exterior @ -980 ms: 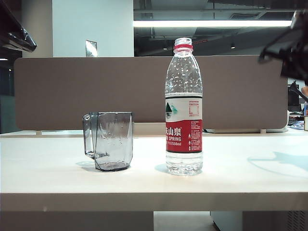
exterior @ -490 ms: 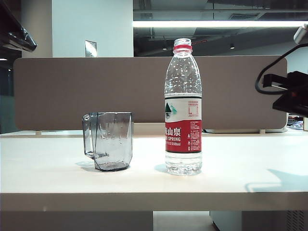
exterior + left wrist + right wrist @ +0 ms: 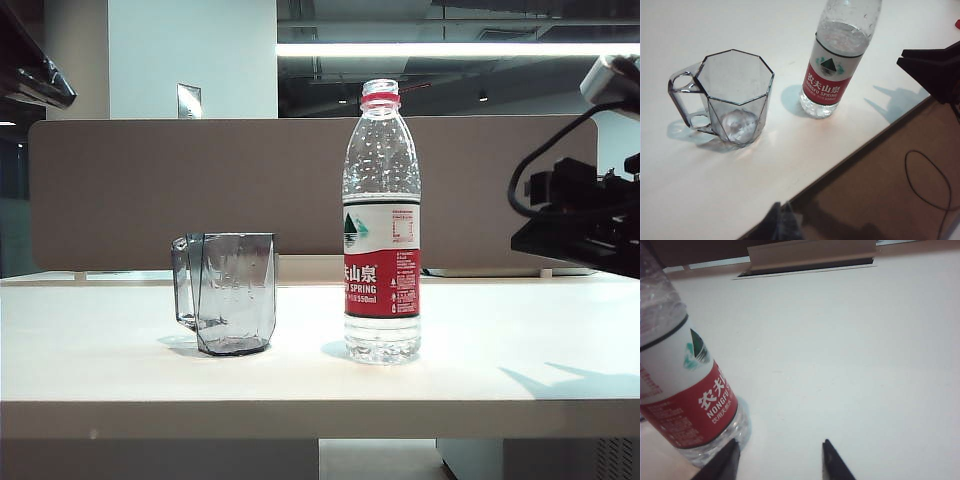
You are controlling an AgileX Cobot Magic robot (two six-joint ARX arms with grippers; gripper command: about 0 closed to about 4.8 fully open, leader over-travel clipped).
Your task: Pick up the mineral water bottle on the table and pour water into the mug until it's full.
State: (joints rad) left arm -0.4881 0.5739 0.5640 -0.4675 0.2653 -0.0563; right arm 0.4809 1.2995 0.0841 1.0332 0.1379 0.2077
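Note:
The mineral water bottle stands upright on the table, uncapped, with water up to about the top of its label. The smoky grey mug stands to its left, apart from it, and looks empty. My right gripper is open with nothing between its fingers. It hangs low over the table, right of the bottle and clear of it. In the exterior view its arm reaches in from the right edge. My left gripper is shut, held off the table's front edge, short of the mug and bottle.
A brown partition panel runs along the back of the table. A thin cable lies on the brown floor below the table edge. Bare tabletop stretches right of the bottle under the right arm.
The right arm has come down from the upper right corner and further into view, level with the bottle's middle; its shadow on the table has shifted. Bottle and mug have not moved.

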